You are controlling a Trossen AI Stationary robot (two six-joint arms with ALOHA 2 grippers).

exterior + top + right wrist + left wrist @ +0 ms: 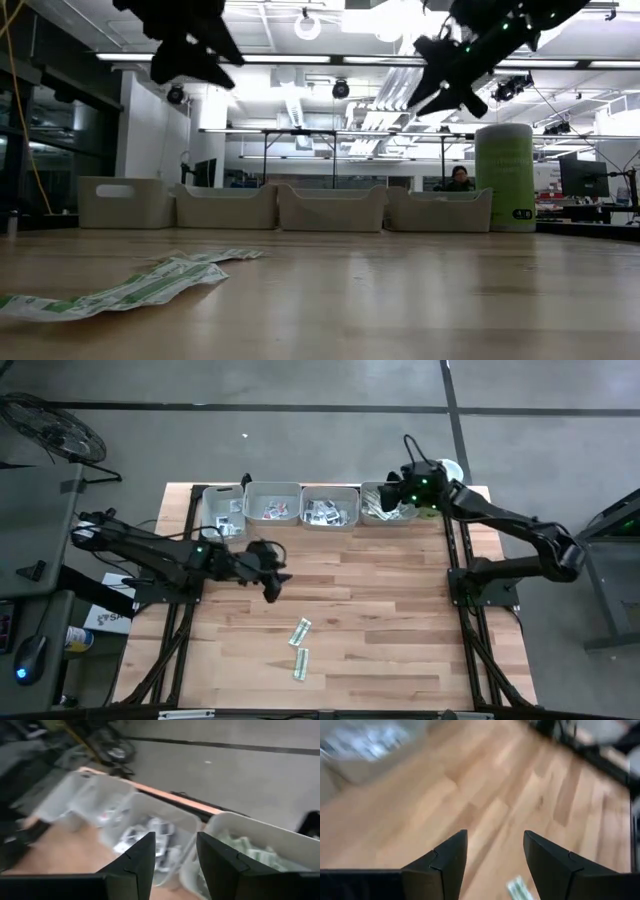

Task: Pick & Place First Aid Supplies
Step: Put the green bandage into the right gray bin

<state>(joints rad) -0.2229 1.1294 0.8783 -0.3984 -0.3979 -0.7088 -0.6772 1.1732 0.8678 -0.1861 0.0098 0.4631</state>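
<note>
Two narrow green-white sachet strips (301,631) (300,663) lie flat on the wooden table near its front middle. In the low view they show as strips (130,290) (215,256). My left gripper (272,585) hangs open and empty above the table's middle left, on the far side of the strips. One strip (520,890) shows just below its fingers (495,837). My right gripper (392,490) is open and empty above the rightmost grey tray (385,503), which holds green-white strips (250,850). The neighbouring tray (150,835) holds white sachets.
Several grey trays (272,503) stand in a row along the table's far edge, with sachets inside. A tall pale green tub (517,178) stands at the far right, beside the last tray. Bare wood lies around the two strips. A person sits in the room beyond the table (460,178).
</note>
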